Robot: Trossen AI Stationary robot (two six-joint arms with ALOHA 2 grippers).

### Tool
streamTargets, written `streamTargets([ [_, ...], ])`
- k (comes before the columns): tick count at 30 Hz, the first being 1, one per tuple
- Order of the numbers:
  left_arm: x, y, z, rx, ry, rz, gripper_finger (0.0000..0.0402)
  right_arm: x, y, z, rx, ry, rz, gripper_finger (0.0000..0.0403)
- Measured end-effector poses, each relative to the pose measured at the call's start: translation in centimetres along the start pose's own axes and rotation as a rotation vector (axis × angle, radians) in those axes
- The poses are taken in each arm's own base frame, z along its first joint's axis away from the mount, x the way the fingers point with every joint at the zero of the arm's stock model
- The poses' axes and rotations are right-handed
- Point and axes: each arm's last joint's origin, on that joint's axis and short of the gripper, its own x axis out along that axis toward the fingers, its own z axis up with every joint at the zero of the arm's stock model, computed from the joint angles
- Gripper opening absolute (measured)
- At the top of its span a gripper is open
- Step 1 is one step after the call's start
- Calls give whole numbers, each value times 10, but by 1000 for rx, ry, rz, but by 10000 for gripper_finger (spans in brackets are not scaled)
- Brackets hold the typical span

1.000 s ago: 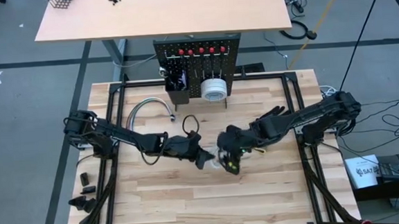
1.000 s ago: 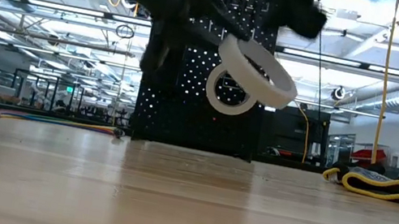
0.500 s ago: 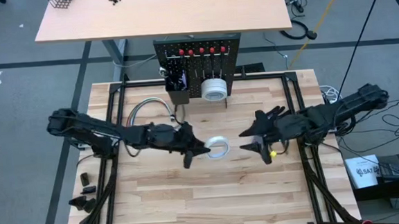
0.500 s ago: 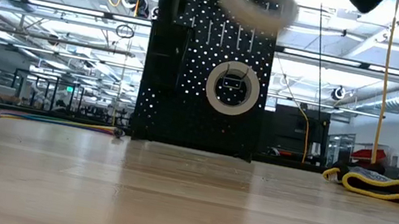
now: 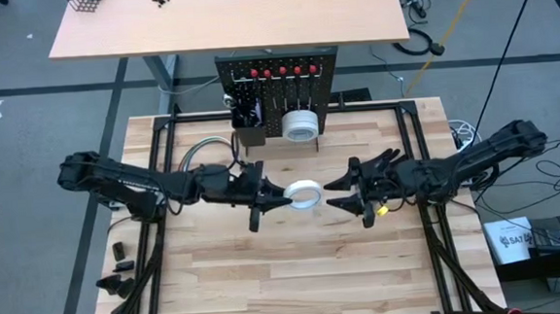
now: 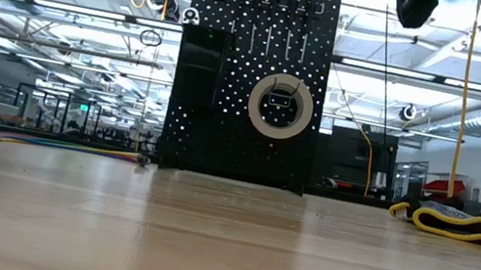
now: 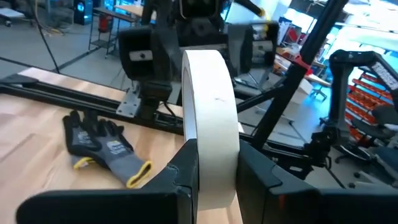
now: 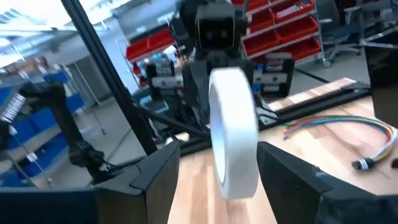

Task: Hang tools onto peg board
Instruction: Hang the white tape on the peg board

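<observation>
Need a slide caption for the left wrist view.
Left gripper holds a white tape roll upright above the table, facing the open right gripper.

Between mid-table and the peg board the table lies open. A bundle of multicoloured wires curves on the left side. The front half is bare wood. A tape roll already occupies one hook.
</observation>
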Motion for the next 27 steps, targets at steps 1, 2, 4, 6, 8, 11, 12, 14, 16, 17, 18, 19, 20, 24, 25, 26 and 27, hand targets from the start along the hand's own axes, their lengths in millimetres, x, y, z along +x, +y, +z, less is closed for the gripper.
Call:
streamTargets([
  [1,0,1,0,1,-1,3,63,2,-1,-2,-10,10,-8,208],
  [2,0,1,0,6,-1,3,63,3,-2,-3,-25,19,-15,208],
  [4,0,1,0,23,1,-3,63,5,-5,-5,-45,24,-27,208],
  [6,0,1,0,24,3,-4,63,7,-7,-5,-49,24,-36,208],
  [8,0,0,0,24,6,-20,63,7,-9,-4,-50,19,-48,208],
  [11,0,0,0,24,14,-48,63,7,-11,-3,-53,16,-57,208],
  [12,0,-1,0,25,14,-56,63,8,-12,-3,-53,16,-57,208],
  [14,0,-1,0,26,13,-56,63,8,-13,-3,-53,21,-55,208],
  [16,0,-1,0,26,14,-56,63,10,-13,-5,-52,32,-39,208],
  [17,0,-1,0,29,14,-56,63,12,-13,-6,-50,38,-21,208],
  [18,0,0,0,31,16,-55,63,15,-12,-7,-48,31,-14,208],
  [19,0,0,0,32,13,-56,63,17,-12,-8,-47,24,-8,208],
  [20,0,1,0,32,13,-55,63,19,-12,-9,-46,21,-6,208],
  [24,0,4,1,31,13,-44,63,24,-14,-14,-53,31,-12,208],
  [25,0,4,1,31,13,-43,63,24,-14,-14,-52,31,-12,207],
  [26,0,4,1,30,14,-46,63,24,-14,-14,-52,30,-12,205],
  [27,0,4,1,30,17,-52,63,24,-14,-13,-52,29,-11,202],
])
